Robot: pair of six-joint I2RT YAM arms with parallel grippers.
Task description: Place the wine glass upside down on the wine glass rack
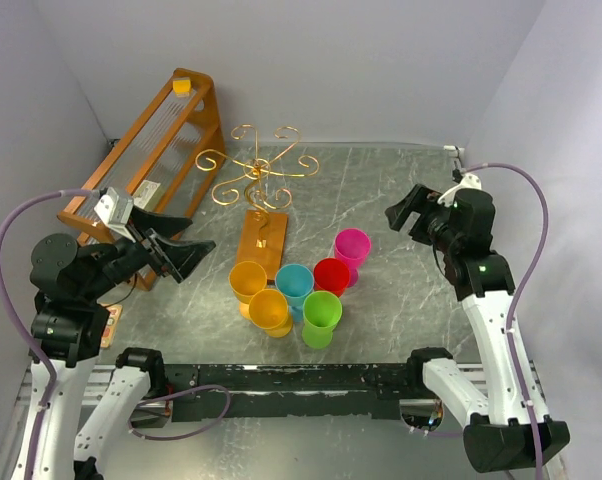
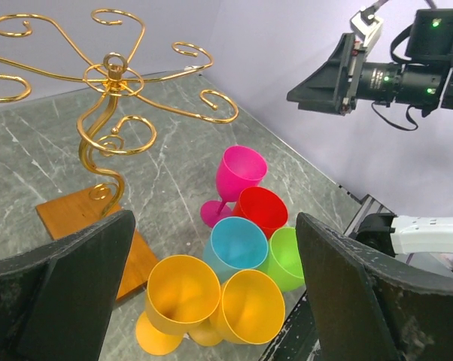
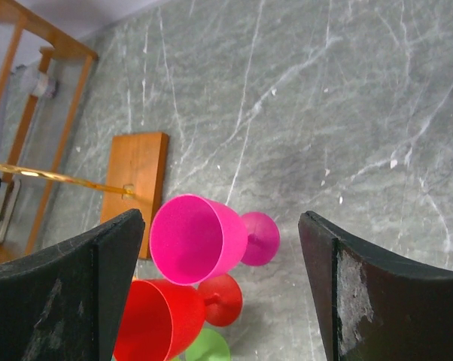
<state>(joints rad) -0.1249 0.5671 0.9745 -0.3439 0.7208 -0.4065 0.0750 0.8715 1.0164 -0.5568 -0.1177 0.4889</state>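
The wine glass rack point(image 1: 262, 240) has curled gold arms.

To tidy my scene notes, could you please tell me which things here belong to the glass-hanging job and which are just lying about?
Job: gold wire rack; six coloured plastic glasses clustered near its base.
Lying about: slanted wooden shelf; small yellow block on top of it.
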